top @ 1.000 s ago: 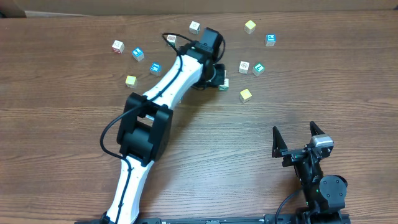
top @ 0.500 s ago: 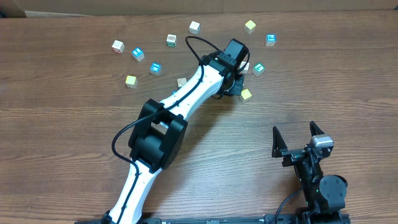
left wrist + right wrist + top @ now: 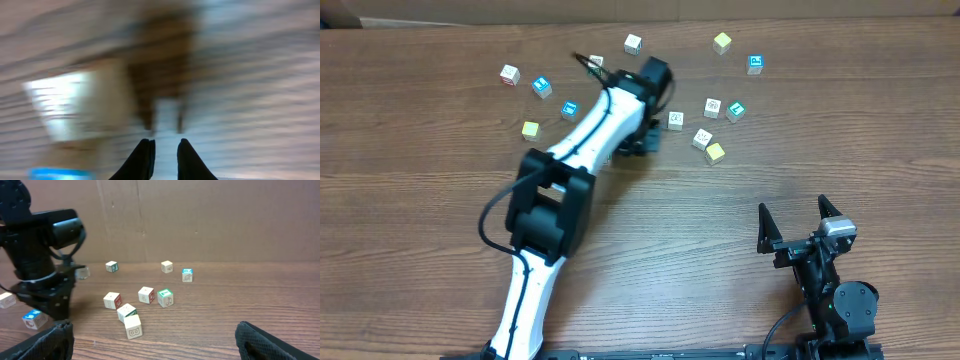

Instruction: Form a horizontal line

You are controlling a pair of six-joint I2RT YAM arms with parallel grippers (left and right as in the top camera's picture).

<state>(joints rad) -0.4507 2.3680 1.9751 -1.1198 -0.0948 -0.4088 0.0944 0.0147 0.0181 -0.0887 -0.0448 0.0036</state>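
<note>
Wood-grain tabletop (image 3: 440, 200), brown with long streaks, and a bunch of tiny cubes (image 3: 633, 43) scattered over the upper half of the overhead view. They're sharp-edged matte blocks, pale with coloured faces.

The horizontal line isn't together yet. They lie loose in a rough arc from upper left to upper right.
- Blue cube (image 3: 755, 64) with a white icon sits at the upper right, with a pale yellow cube (image 3: 722, 42) up and to its left.
- A lower yellow cube (image 3: 716, 152) is right of centre, right beside a white cube (image 3: 701, 138) with a printed mark.
- A second marked white cube (image 3: 675, 120) sits a bit further left, near the arm.

The right wrist view shows green, red and blue borders around little symbols, but they're too small to read. A plain cardboard wall (image 3: 200, 220) stands at the back.

The left arm (image 3: 590, 130) has a glossy white shell and black joints, and it runs diagonally from the bottom left up to top centre. Its view is badly smeared. The left end effector (image 3: 166, 142) has black tapered fingers barely apart, with a thin strip of tabletop showing between them and nothing clamped.

The right end effector (image 3: 792, 207) sits at the lower right with its pointed black fingers spread wide, holding nothing.
</note>
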